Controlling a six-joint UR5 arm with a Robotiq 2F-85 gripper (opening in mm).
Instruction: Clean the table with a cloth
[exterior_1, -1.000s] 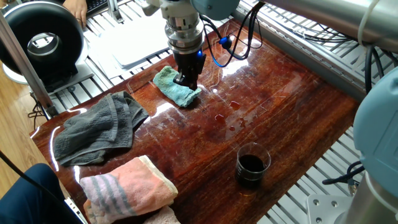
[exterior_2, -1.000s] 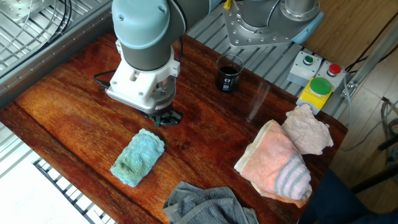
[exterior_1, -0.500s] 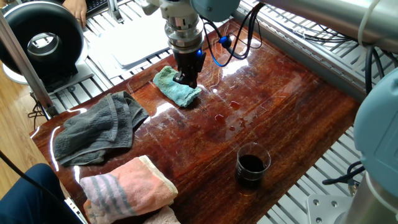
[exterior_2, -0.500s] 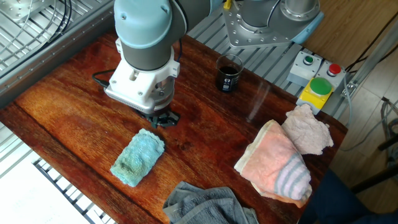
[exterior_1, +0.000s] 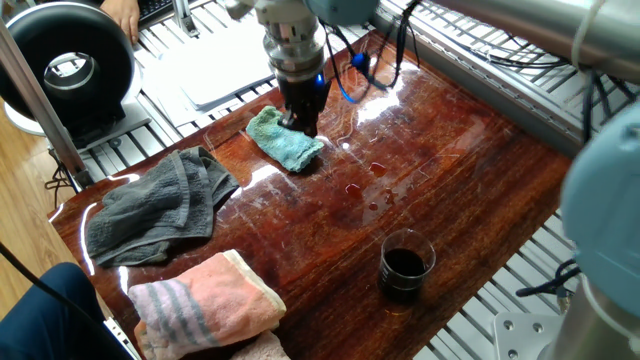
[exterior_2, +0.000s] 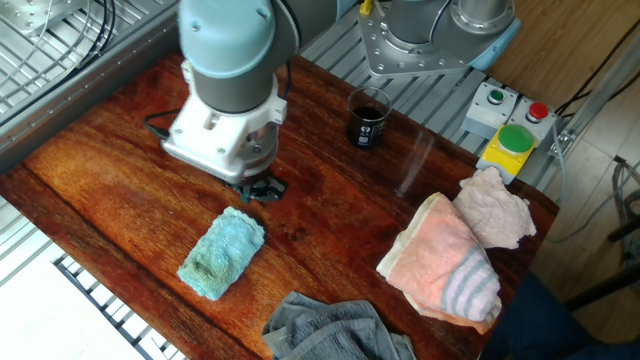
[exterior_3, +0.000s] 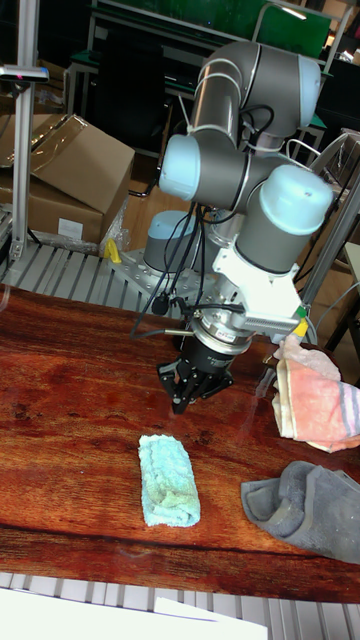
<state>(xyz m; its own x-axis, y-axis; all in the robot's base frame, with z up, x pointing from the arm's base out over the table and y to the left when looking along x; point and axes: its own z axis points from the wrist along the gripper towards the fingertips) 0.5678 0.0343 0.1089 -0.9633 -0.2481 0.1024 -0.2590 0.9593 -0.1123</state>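
The small teal-green cloth (exterior_1: 284, 141) (exterior_2: 222, 253) (exterior_3: 168, 481) lies folded on the glossy reddish-brown table (exterior_1: 470, 190) (exterior_2: 110, 170) (exterior_3: 70, 400). My gripper (exterior_1: 300, 123) (exterior_2: 258, 188) (exterior_3: 196, 386) points down just beside the cloth's edge, on the side toward the middle of the table. It appears to be well above the wood. Its fingers are closed with nothing between them, and they do not touch the cloth. A few small wet drops (exterior_1: 374, 190) sit on the wood past the cloth.
A dark grey towel (exterior_1: 155, 205) (exterior_2: 335, 330) (exterior_3: 305, 505) and a pink striped towel (exterior_1: 205, 300) (exterior_2: 445, 265) (exterior_3: 320, 400) lie at one end of the table. A glass of dark liquid (exterior_1: 405, 265) (exterior_2: 367, 118) stands near the opposite long edge. A white board (exterior_1: 225, 65) lies off the table.
The gripper has drifted a little sideways along the cloth's edge and slightly up. The cloth and the other things have not moved.
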